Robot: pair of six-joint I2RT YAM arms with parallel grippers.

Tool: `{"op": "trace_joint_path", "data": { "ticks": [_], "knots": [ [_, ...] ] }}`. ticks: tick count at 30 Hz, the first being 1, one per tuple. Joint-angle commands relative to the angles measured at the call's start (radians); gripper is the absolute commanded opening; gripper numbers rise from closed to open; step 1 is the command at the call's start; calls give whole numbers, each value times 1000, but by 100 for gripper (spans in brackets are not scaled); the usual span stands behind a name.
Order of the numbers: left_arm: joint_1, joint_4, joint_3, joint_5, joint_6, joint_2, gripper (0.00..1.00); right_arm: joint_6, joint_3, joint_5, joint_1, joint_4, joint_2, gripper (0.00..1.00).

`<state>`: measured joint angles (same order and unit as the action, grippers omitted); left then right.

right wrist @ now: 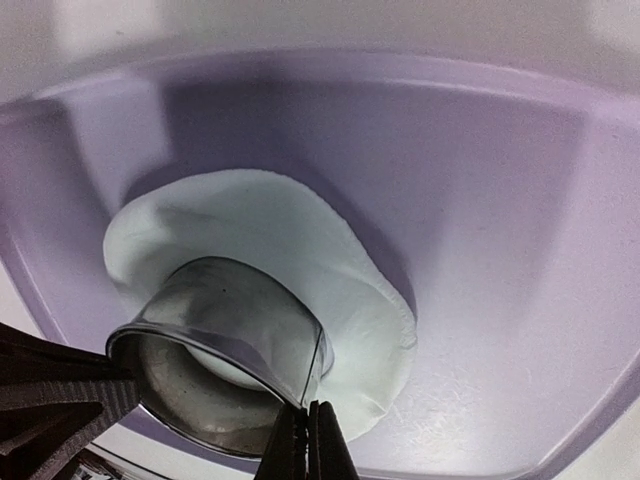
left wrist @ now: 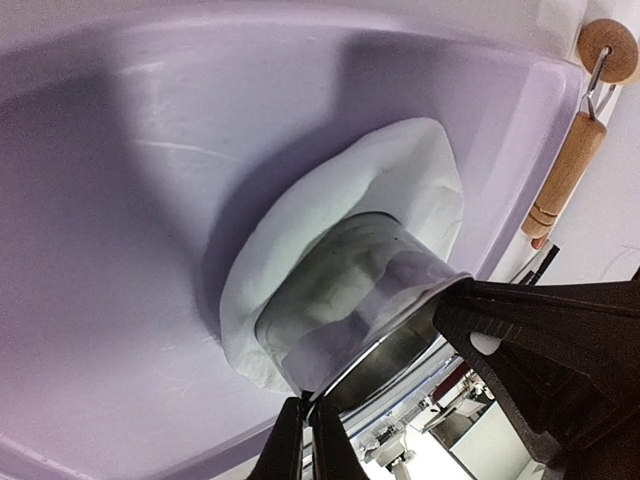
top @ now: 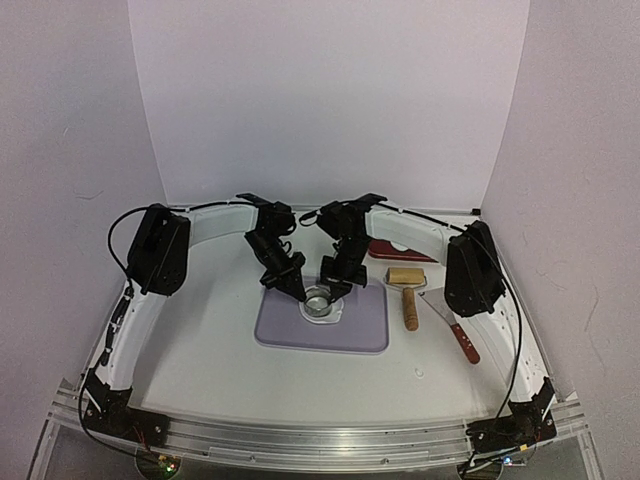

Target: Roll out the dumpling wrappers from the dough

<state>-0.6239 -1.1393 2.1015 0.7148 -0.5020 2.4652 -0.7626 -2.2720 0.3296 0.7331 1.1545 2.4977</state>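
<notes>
Closest to each wrist lens, black fingertips pressed together. Tips of left gripper (left wrist: 305, 420) nipped shut on the thin rim of the short round shiny metal ring cutter (left wrist: 360, 290). Tips of right gripper (right wrist: 308, 420) likewise clamped tight on the opposite side of that rim. More than the fingertips in frame, with the rest of each claw cut off at the lower and side edges.

Just beyond, ring standing on the thin flat white dough sheet (right wrist: 300, 230), set toward one side of it. Dough inside the ring dim behind reflections; cut through or not, cannot tell. Part of the sheet's edge hidden behind the ring wall.

Underneath, smooth lilac plastic mat (right wrist: 480, 200) with a raised rim, lying on the white table (top: 200, 350); dough near the mat's middle.

Right of the mat in the overhead view: wooden roller with short handle (top: 409, 295), red-handled metal spatula (top: 452, 328), and behind them a dark red flat object (top: 400, 250), half hidden by the right arm and too obscured to identify.
</notes>
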Motion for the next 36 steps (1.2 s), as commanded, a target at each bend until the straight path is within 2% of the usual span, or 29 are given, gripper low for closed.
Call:
{"op": "trace_joint_path", "data": {
  "ticks": [1, 5, 12, 15, 18, 23, 27, 30, 36],
  "knots": [
    [-2, 3, -108, -116, -6, -28, 5, -10, -107, -22, -32, -25, 121, 0],
    [-4, 4, -122, -106, 1, -28, 5, -3, -47, -33, -37, -17, 85, 0],
    [-21, -15, -62, -70, 25, 5, 5, 4, 320, -74, -36, -24, -123, 0],
    [-24, -16, -32, -69, 26, 22, 5, 1, 396, -85, -32, -39, -177, 0],
    [-23, -21, 27, -81, 27, 49, 5, 4, 369, -86, -32, -46, -161, 0],
    [-13, -31, 148, -116, 21, 91, 5, 21, 163, -121, -42, -36, -55, 0],
    [9, -5, 160, -121, 9, 98, 5, 23, 61, -122, -81, -30, 5, 0],
    [20, 2, 114, -138, 15, 75, 5, 45, 75, -96, -85, -32, 14, 0],
    [19, 61, -121, -148, 12, -36, 5, 86, 161, -11, -10, -42, 0, 0]
  ]
}}
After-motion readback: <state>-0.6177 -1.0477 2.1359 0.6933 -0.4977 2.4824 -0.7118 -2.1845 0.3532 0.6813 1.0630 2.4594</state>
